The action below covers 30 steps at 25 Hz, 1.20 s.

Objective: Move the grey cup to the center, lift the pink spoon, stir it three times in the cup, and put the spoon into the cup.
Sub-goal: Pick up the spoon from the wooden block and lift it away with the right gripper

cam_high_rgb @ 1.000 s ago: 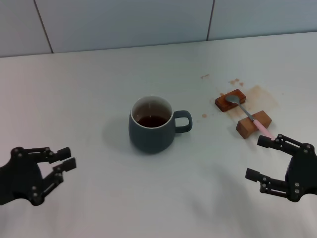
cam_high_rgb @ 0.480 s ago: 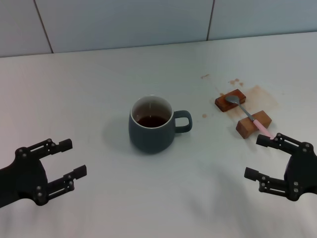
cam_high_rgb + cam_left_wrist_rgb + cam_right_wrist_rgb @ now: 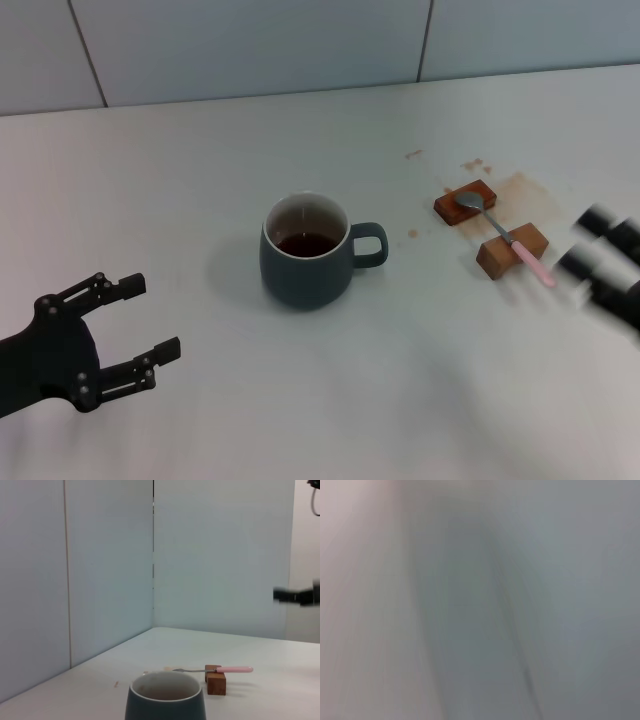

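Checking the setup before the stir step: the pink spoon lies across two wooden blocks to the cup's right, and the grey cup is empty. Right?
Not quite. The grey cup holds dark liquid, as the head view shows. The rest stands: the pink spoon bridges the two wooden blocks, on the cup's right.

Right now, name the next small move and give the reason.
Probably bring the right pincer down over the pink spoon, whose handle lies across the wooden blocks with nothing holding it. The grey cup already stands mid-table, and the left pincer waits open, away from it.
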### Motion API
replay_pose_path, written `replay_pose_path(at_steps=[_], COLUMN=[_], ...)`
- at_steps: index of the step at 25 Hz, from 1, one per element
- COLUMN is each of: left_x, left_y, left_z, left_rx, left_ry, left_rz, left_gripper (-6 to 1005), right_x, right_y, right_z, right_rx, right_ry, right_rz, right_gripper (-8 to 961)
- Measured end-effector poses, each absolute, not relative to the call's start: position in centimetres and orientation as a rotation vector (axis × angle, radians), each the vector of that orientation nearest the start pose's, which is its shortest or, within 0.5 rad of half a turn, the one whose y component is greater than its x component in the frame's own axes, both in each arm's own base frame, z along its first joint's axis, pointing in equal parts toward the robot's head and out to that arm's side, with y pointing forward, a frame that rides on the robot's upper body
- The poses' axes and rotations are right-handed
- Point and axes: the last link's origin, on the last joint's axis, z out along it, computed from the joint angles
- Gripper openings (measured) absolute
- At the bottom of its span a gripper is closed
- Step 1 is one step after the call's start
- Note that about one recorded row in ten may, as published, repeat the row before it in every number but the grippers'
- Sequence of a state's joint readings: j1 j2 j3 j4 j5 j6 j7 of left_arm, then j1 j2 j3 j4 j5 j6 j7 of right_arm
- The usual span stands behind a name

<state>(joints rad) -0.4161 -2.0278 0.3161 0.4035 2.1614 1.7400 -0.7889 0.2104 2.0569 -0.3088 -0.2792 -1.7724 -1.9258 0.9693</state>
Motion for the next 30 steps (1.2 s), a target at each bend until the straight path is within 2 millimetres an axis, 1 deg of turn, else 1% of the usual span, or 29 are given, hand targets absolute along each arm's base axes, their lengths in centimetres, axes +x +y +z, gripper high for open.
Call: replay_pose_path(at_steps=[2,5,7,9,12,14,19,24,26,30], left_x=[-31.6,-31.6,-31.7,-31.7,-31.7,-31.7,-31.8,-31.8,-31.8,-31.8], left_y=[26.2,26.2,26.1,26.0,26.1,26.1,26.1,26.2,26.2,26.2], left_z=[0.5,0.5,0.5,0.6,0.9,0.9,1.0,1.2,1.3,1.3], left_rx=[-2.594,-2.594,-2.591,-2.59,-2.588,-2.587,-2.588,-2.588,-2.588,-2.588], left_ry=[-0.282,-0.283,-0.287,-0.287,-0.276,-0.273,-0.27,-0.264,-0.261,-0.26], left_rz=[-0.835,-0.835,-0.837,-0.836,-0.833,-0.833,-0.832,-0.824,-0.821,-0.821], left_gripper=[832,832,832,832,832,832,832,832,832,832], right_x=[32.1,32.4,32.9,33.6,34.4,34.9,36.4,37.5,37.7,37.9], right_y=[19.7,18.7,18.4,18.3,18.4,18.5,18.9,18.8,18.9,19.4], right_z=[2.6,1.8,1.4,1.0,0.7,0.5,-0.1,-0.8,-1.4,-2.0], right_rx=[-1.944,-1.722,-1.6,-1.466,-1.34,-1.264,-1.153,-1.101,-1.103,-1.101], right_ry=[0.813,1.057,1.198,1.38,1.579,1.689,1.864,1.946,2.002,2.06], right_rz=[1.535,1.702,1.76,1.821,1.868,1.873,1.802,1.711,1.658,1.608], right_gripper=[690,688,686,685,683,682,679,676,675,672])
